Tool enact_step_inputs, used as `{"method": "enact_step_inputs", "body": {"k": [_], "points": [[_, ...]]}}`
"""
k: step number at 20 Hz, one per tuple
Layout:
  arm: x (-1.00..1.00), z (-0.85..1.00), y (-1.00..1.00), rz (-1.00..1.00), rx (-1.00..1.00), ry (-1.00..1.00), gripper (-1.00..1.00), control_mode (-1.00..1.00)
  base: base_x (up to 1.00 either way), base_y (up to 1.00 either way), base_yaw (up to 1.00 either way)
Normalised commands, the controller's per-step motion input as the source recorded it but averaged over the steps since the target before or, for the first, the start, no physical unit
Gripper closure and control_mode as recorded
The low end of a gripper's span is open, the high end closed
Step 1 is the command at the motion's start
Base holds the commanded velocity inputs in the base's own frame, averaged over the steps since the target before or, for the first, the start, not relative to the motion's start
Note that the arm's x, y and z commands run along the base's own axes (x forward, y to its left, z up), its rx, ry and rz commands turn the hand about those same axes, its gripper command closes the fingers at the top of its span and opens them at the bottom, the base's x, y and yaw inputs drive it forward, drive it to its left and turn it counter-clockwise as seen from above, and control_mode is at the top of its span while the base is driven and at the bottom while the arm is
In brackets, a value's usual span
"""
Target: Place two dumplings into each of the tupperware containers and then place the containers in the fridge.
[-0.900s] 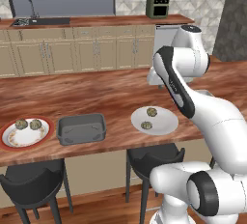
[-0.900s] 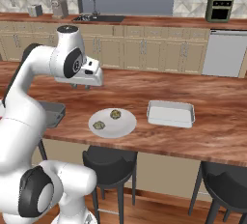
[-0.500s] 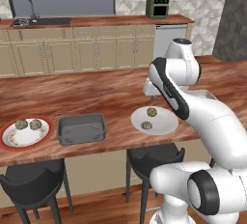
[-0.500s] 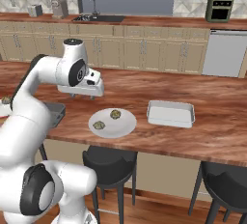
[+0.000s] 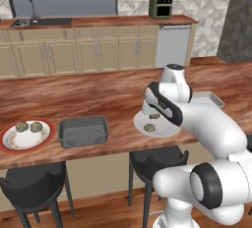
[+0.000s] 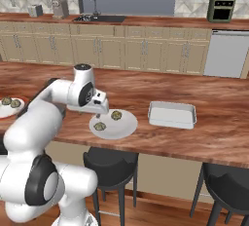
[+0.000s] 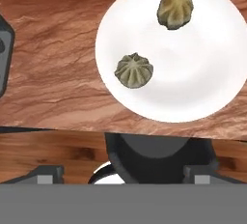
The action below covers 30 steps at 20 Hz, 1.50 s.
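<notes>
Two dumplings sit on the white plate (image 7: pixel 202 73): the nearer dumpling (image 7: pixel 134 70) lies toward the plate's nine o'clock in the hand view, the farther dumpling (image 7: pixel 175 9) toward its twelve o'clock, the two well apart. Seen from the right base view, the gripper (image 6: pixel 100 114) hangs just above the plate's near-left edge, close over the nearer dumpling. Its fingertips do not show clearly, so from the pictures I cannot tell how far the jaws stand apart; nothing appears held.

The step in hand looks like picking the nearer dumpling. To do it well, centre the jaws over that ball, come straight down, and close gently so the lumpy ball does not roll or squirt out.

The pale tupperware container (image 6: pixel 172 114) waits at the plate's three o'clock in the right base view; the dark tupperware container (image 5: pixel 83 130) lies at its nine o'clock in the left base view, the red-rimmed plate (image 5: pixel 10 143) with two more dumplings beyond.
</notes>
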Motion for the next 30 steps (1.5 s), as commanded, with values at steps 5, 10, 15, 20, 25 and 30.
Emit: {"method": "enact_step_inputs", "body": {"k": [5, 10, 15, 20, 25, 30], "points": [[0.23, -0.66, 0.00, 0.00, 0.00, 0.00, -1.00, -1.00, 0.00, 0.00, 0.00], [0.41, -0.53, 0.00, 0.00, 0.00, 0.00, -1.00, -1.00, 0.00, 0.00, 0.00], [0.37, -0.32, 0.00, 0.00, 0.01, 0.00, -1.00, -1.00, 0.00, 0.00, 0.00], [0.33, -0.14, 0.00, 0.00, 0.02, 0.00, -1.00, -1.00, 0.00, 0.00, 0.00], [0.25, -0.22, 0.00, 0.00, 0.00, 0.00, -1.00, -1.00, 0.00, 0.00, 0.00], [0.24, -0.23, 0.00, 0.00, 0.00, 0.00, -1.00, -1.00, 0.00, 0.00, 0.00]]}}
